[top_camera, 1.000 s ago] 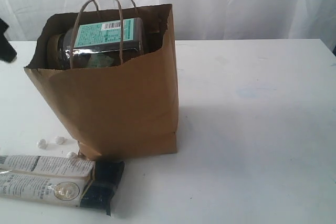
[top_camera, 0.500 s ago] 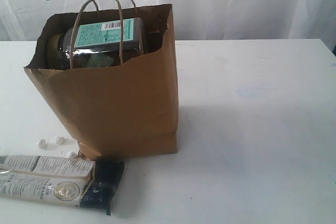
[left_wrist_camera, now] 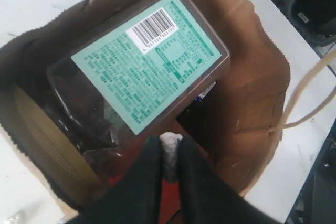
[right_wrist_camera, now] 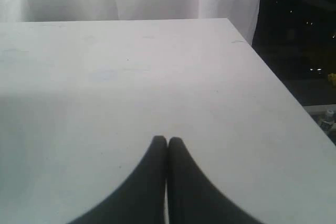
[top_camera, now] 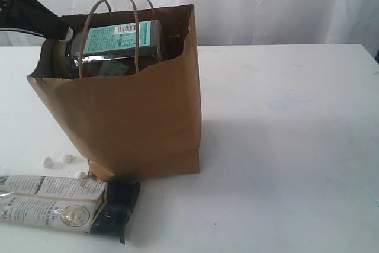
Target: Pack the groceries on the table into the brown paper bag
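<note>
The brown paper bag stands open on the table. Inside it the clear jar lies on its side, teal label up, with its yellow lid toward the bag's left wall. My left gripper hangs over the bag's left rim, shut on a small white lump above the jar. The long white-black twin packet lies on the table in front of the bag. My right gripper is shut and holds nothing, above bare tabletop. The can, bottle, pouch and carton are not visible.
Three small white lumps lie on the table by the bag's lower left corner. The twine handles rise above the bag's mouth. A white curtain backs the table. The table's edge drops off beside my right gripper.
My left arm has come in from the upper left and risen over the bag's left rim. Bag, jar and twin packet have not moved.
</note>
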Robot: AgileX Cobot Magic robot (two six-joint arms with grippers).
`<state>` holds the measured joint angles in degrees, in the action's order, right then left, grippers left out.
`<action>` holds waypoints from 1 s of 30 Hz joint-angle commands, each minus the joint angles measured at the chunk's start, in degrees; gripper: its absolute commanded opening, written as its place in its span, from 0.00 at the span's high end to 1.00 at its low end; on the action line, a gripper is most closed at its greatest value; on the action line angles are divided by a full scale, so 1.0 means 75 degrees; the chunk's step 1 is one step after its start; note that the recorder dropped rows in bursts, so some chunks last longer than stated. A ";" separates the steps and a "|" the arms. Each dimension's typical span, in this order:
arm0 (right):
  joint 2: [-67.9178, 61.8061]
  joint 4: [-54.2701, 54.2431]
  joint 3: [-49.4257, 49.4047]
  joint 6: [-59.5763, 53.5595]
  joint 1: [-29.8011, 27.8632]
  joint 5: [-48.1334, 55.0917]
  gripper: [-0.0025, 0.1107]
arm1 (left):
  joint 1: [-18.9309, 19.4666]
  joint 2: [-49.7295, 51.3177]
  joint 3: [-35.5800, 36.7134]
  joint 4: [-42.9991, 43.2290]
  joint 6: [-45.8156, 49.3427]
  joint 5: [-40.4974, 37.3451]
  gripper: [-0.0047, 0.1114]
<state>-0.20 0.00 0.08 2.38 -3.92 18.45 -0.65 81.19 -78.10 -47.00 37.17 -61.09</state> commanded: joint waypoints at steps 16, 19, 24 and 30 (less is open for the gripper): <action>0.0027 0.0000 -0.0011 0.0009 -0.0014 -0.0061 0.98 | -0.0003 -0.0213 0.0304 -0.0207 0.0559 0.0059 0.38; 0.0027 0.0000 -0.0011 0.0009 -0.0014 -0.0061 0.98 | -0.0003 -0.0477 -0.0029 0.0219 0.0448 0.0042 0.38; 0.0027 0.0000 -0.0011 0.0009 -0.0014 -0.0061 0.98 | -0.0003 -0.1091 -0.0800 0.1618 -0.0217 0.0196 0.38; 0.0027 0.0000 -0.0011 0.0009 -0.0014 -0.0061 0.98 | -0.0003 -0.1739 -0.1137 0.4397 -0.2057 0.0496 0.38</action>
<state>-0.20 0.00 0.08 2.38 -3.92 18.45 -0.65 70.03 -86.01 -22.95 28.93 -57.49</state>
